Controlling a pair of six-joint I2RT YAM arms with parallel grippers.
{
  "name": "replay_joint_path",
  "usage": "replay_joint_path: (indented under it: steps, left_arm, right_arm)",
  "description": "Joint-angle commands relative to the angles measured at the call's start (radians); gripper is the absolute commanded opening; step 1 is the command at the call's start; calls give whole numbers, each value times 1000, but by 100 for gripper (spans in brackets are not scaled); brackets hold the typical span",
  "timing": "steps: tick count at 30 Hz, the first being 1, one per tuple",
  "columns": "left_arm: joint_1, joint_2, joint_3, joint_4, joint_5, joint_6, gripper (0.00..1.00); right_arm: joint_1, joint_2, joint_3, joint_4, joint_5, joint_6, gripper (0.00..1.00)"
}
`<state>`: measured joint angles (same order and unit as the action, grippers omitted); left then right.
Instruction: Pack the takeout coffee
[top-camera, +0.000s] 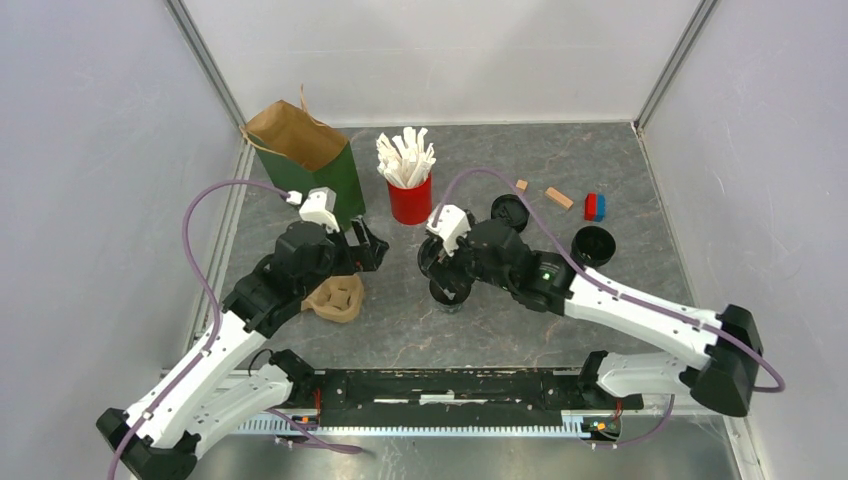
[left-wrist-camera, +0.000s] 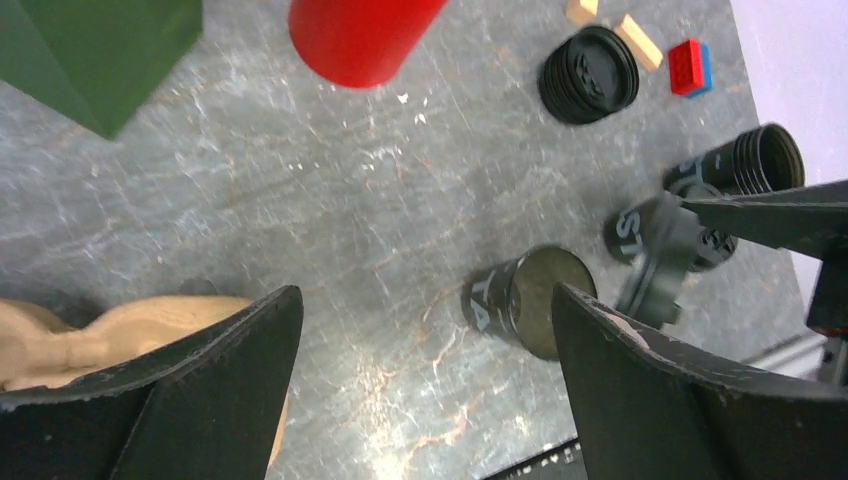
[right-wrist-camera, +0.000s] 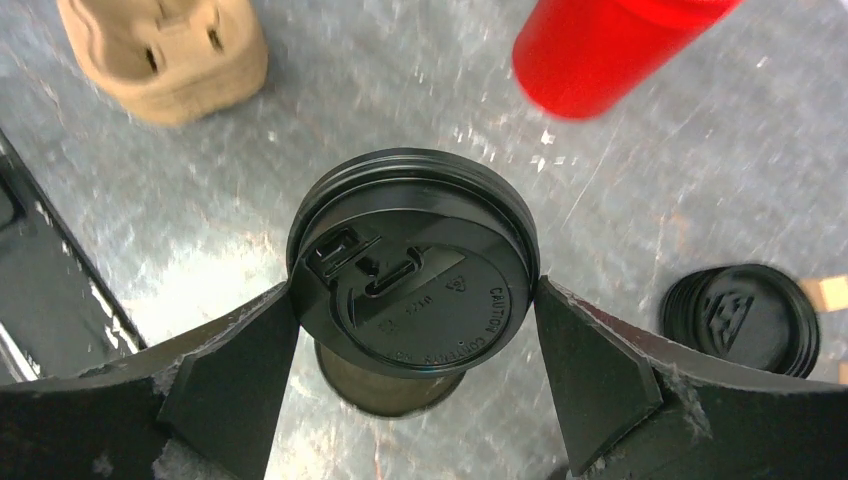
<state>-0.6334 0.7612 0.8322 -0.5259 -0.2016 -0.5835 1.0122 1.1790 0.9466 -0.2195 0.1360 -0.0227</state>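
At frame centre the right gripper (right-wrist-camera: 416, 298) is pinching the black lid (right-wrist-camera: 410, 250) by its rim just above the black cup (right-wrist-camera: 385, 392), while the left gripper (left-wrist-camera: 425, 300) is gaping wide, empty.

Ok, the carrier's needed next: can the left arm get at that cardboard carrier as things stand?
Probably yes: the open left gripper hangs just beside the carrier, nothing between them, and the right gripper, holding the lid over the cup, is clear of it.
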Motion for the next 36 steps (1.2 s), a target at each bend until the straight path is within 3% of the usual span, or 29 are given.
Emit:
replay_joint_path:
  steps: [1, 8, 36]
  left_arm:
    - [94, 2, -29, 9, 254, -23, 100]
    - [197, 1, -112, 112, 524, -95, 95]
    - [198, 77, -235, 242, 658, -84, 82]
  right_arm:
    - [-10, 81, 134, -251, -39, 48, 91]
    - [-21, 191, 249, -406, -75, 3, 91]
    - [-81, 357, 301, -460, -179, -72, 95]
